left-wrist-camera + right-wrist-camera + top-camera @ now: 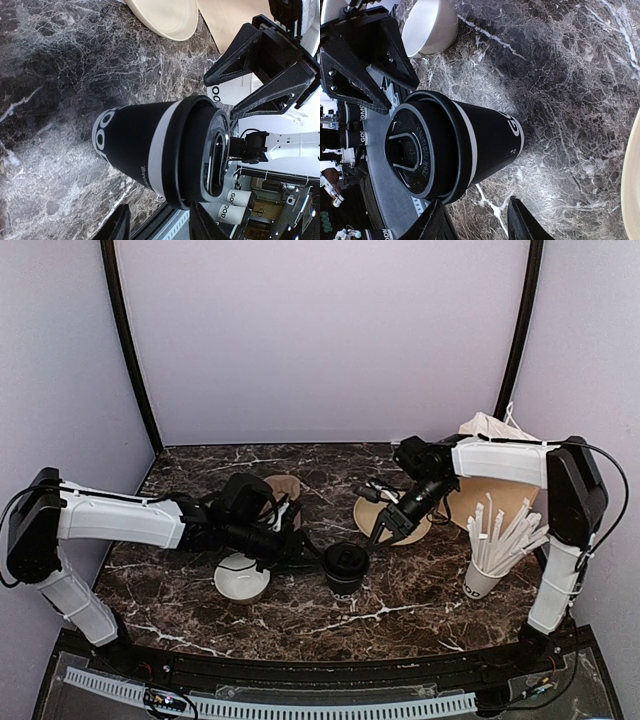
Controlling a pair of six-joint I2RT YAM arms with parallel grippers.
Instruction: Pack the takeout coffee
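Observation:
The takeout coffee [345, 568] stands upright on the marble table, a black paper cup with a pale band and its black lid pressed on. My left gripper [300, 546] hangs just left of it, open, with nothing between its fingers. In the left wrist view the cup [160, 145] lies ahead of the two dark fingertips [118, 224]. My right gripper [386, 530] is just right of and behind the cup, also open and apart from it. The right wrist view shows the cup [460, 140] beyond its fingertips [522, 223] and the left gripper [365, 65] across from it.
A wide white bowl [242, 578] sits under the left arm. A cream round dish [396, 525] lies beneath the right gripper. A white cup of straws [487, 570] stands at the right, and a tan bag [500, 485] behind it. The table's front edge runs close to the cup.

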